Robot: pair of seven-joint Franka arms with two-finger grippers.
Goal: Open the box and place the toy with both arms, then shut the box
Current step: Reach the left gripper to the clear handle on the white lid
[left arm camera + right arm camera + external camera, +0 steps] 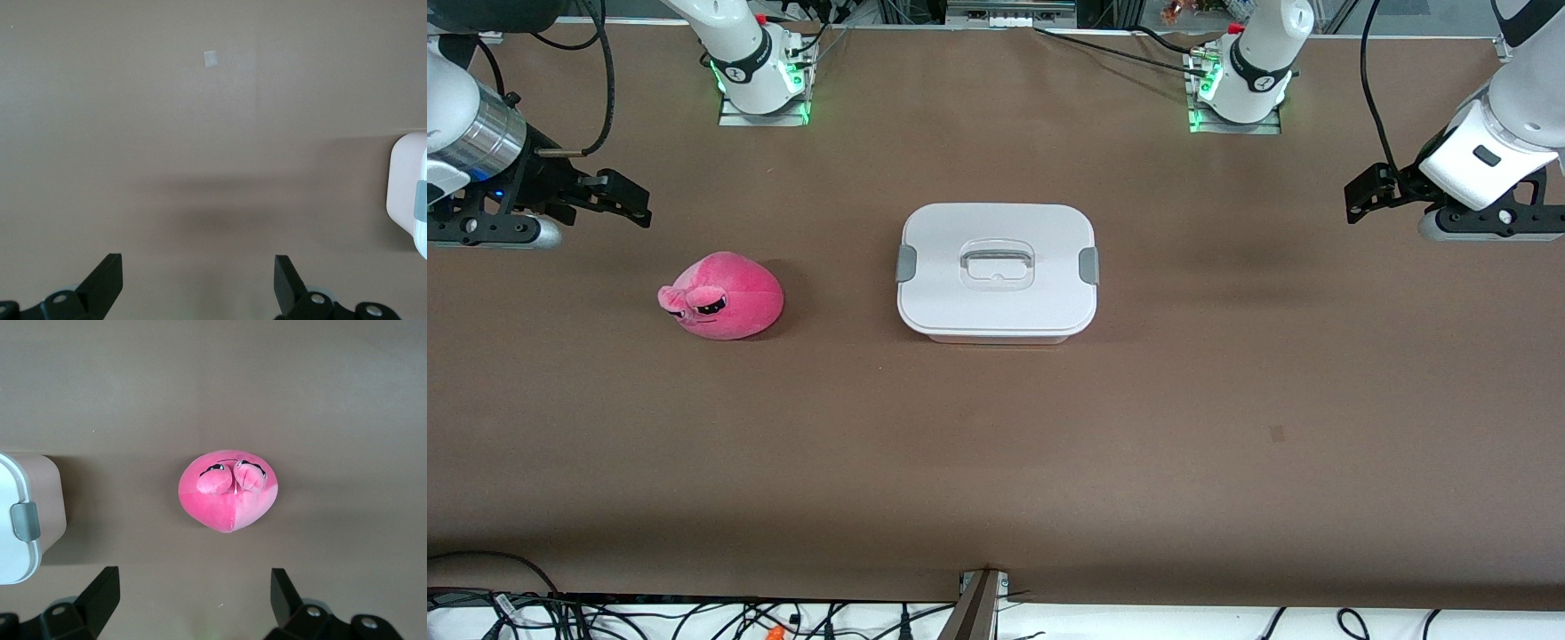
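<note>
You have a brown table (pixel 996 462) under even light, green lamps (pixel 805 111) glowing along its top edge, and tangled black cables (pixel 694 618) on the white strip nearest the front camera.

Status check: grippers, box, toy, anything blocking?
Left gripper and right gripper open, empty, over bare table. Box shut, clips down. Toy beside it, toward right arm's end. Nothing blocking.

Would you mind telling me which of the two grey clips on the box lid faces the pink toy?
The grey clip toward the right arm's end of the box faces the toy; the other clip faces bare table.
</note>
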